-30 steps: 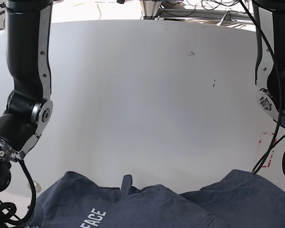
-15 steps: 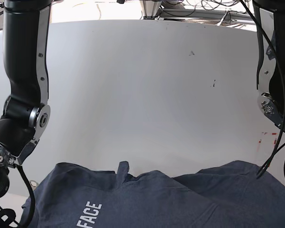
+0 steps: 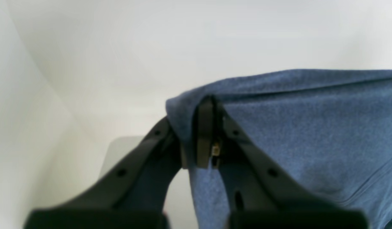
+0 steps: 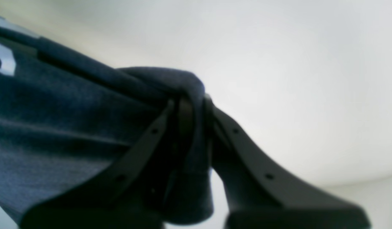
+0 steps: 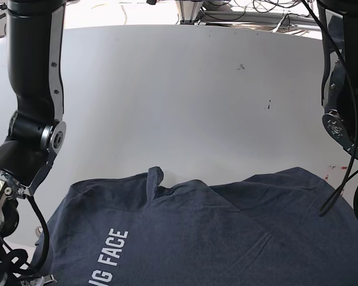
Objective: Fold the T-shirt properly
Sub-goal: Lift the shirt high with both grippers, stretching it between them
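The T-shirt (image 5: 215,238) is dark navy heather with white letters (image 5: 110,256), and it hangs from both my grippers above the white table. A small fold of cloth (image 5: 154,179) stands up at its far edge. In the left wrist view my left gripper (image 3: 204,127) is shut on a bunched corner of the T-shirt (image 3: 304,133), which trails off to the right. In the right wrist view my right gripper (image 4: 190,117) is shut on a wad of the T-shirt (image 4: 71,127), which hangs away to the left. Neither gripper's fingertips show in the base view.
The white table (image 5: 179,107) stretches away beyond the shirt, with small dark specks (image 5: 241,67) on it. Red markings (image 5: 332,173) sit near its right edge. The right arm (image 5: 33,143) stands at the left of the base view and the left arm (image 5: 346,119) at its right. Cables (image 5: 250,9) lie behind the table.
The shirt's far edge has moved farther up in the base view. More of the cloth and its white lettering now shows. Both grips have held.
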{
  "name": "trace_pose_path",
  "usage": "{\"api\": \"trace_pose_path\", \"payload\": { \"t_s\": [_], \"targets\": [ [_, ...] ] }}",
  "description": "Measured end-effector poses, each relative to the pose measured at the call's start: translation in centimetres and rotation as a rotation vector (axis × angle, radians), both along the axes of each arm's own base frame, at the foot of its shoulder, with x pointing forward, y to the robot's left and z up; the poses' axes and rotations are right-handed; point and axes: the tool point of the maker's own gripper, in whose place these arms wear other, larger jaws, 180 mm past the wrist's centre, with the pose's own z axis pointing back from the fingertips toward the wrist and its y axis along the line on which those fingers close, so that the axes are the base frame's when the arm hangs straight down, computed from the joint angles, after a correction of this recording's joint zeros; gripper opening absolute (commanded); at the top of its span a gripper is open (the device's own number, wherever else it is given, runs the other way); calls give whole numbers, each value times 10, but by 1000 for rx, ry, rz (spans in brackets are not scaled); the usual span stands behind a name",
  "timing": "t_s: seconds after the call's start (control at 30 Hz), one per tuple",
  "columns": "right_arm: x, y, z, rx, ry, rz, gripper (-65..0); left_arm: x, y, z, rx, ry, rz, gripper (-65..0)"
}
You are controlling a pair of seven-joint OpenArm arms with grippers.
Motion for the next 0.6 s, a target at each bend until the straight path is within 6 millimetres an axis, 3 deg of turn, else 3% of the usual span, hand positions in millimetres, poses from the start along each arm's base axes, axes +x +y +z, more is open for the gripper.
{"api": "trace_pose_path", "payload": {
  "t_s": [0.1,0.23,0.47,0.6],
  "targets": [
    [1,0,-11,0,24,0,-615,1,-1,-20,-1,51,-1,-642],
    [2,2,-13,2,23,8,-615,2,-1,-31,-3,82,1,-642],
    [10,2,-10,21,27,17,-615,12,-1,-26,-42,80,-19,-642],
    [17,3,0,43,27,27,-615,13,-1,-6,-44,43,-19,-642]
  ]
}}
